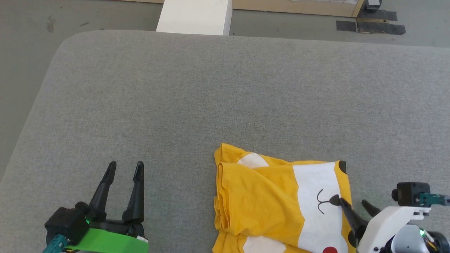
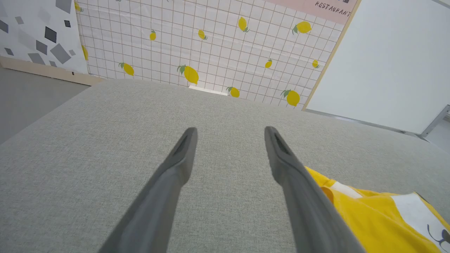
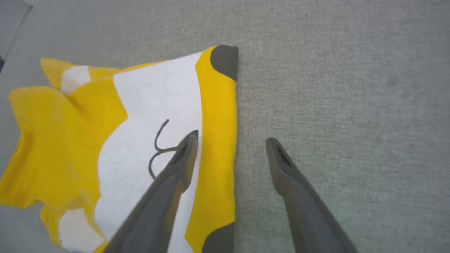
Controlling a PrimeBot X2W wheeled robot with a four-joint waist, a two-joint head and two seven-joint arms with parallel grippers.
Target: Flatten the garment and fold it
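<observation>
Nearest the head camera, the left hand sat low on the left with its two dark fingers spread apart and nothing between them, over bare cloth well to the left of the T-shirt. The right hand sat low on the right, its fingers likewise spread wide and gripping nothing.

The grey fabric-covered counter took up most of the head view, with its far left corner rounded. Grey floor lay beyond it. In the left wrist view a wall with a grid and lemon pattern stood past the far edge.

The yellow T-shirt lay on the near right part of the counter. It was bunched and folded over itself, with rumpled layers along its left side, and it ran off the bottom of the head view. A broad white patch crossed its right half.

In the right wrist view one finger of the right hand lay over that patch, while the other was over bare counter, so the shirt's right edge ran between them. I could not tell whether the finger touched the cloth.

A white block stood on the floor past the counter, and dark tape lay at the far right. A dark spot marked the shirt's far right corner. Thin dark curved lines crossed the patch by the fingertip. A red spot showed at the bottom edge.
</observation>
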